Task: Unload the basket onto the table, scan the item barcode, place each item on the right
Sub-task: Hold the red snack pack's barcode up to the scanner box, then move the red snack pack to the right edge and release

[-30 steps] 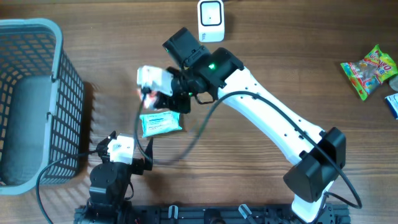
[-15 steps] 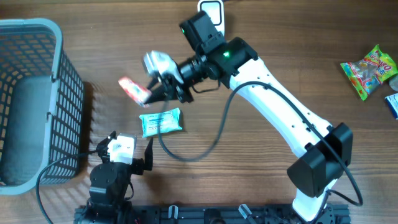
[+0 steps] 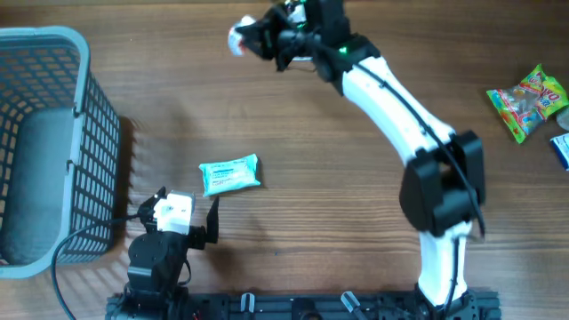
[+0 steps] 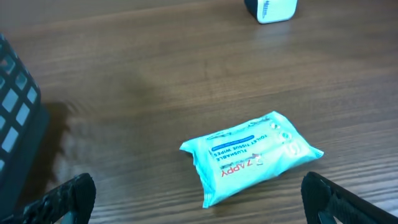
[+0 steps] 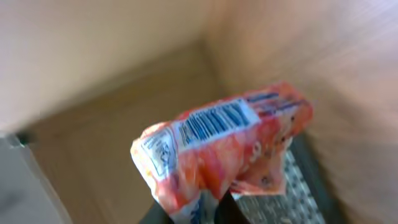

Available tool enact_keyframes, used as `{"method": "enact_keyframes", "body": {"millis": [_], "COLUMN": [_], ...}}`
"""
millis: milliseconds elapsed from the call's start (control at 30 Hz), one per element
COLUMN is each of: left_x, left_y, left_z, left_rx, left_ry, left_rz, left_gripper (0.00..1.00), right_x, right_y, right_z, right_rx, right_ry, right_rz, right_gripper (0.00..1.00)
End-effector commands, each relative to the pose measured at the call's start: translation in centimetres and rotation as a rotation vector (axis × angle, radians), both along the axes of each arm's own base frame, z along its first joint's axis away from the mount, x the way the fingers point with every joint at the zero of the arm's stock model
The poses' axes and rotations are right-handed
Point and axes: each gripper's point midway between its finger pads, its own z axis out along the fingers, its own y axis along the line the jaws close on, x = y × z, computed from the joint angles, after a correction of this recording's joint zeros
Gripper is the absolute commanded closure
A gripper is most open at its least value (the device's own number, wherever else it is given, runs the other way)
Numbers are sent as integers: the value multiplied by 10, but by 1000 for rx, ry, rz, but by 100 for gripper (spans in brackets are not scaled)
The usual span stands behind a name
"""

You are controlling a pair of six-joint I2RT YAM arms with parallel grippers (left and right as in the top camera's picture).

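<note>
Overhead: fixed above, looks straight down on the wooden surface (image 3: 293, 249); far enough off to take in both arms whole, their bases at the bottom edge; basket (image 3: 53, 133) cut by the left edge.
Left wrist: low and close over the surface, faces forward at a shallow slant; left tool (image 4: 202, 205) spread wide, its fingers (image 4: 68, 199) in the two lower corners; wipes pack (image 4: 252, 155) mid-frame, basket corner at left; both shared with overhead.
Right wrist: very near, blurred; orange packet (image 5: 217, 149) takes up the lower middle of the frame, barcode toward the lens; right tool (image 5: 189, 214) pinches it at the bottom edge; overhead shows that tool near its top edge.
</note>
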Motion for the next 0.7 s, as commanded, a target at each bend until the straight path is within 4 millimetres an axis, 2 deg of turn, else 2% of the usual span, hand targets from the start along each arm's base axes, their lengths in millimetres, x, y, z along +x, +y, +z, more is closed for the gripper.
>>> {"method": "enact_keyframes", "body": {"millis": [0,100,167,233,367,433,467,500,567,633,667], "left_x": [0,0,0,0,0,0,0,0,0,0,0], "left_y": [-1,-1,-1,-1,-1,-1,-1,-1,-1,-1,-1], "left_z": [1,1,1,1,1,1,1,1,1,1,1], "left_rx": [2,1,2,2,2,2,2,2,2,2,1], "left_ry": [-7,-7,-6,-6,-6,-6,-6,-6,-6,-6,-7], "left_rz": [-8,-8,-8,-8,-8,-8,-8,-8,-8,-8,-8], "left_gripper": [0,0,0,0,0,0,0,0,0,0,0], "right_x": [40,71,83,91,96,101,103,103,102,99,97], "right_y": [-29,-55,-73,-87,-90,-98,-102,-106,-115,-134,-142], "right_z": [-33,-53,-78,-91,-95,-95,-92,-83,-59,-13,1], "right_rx": [219,280,270,266,271,269,244,203,140,45,9], "right_ry": [205,137,172,185,164,153,69,-79,-264,-389,-413], "right_rz": [-4,-58,-99,-130,-146,-170,-160,-120,-74,-94,-111], "right_gripper": [95,95,96,96,95,95,95,95,95,95,95]}}
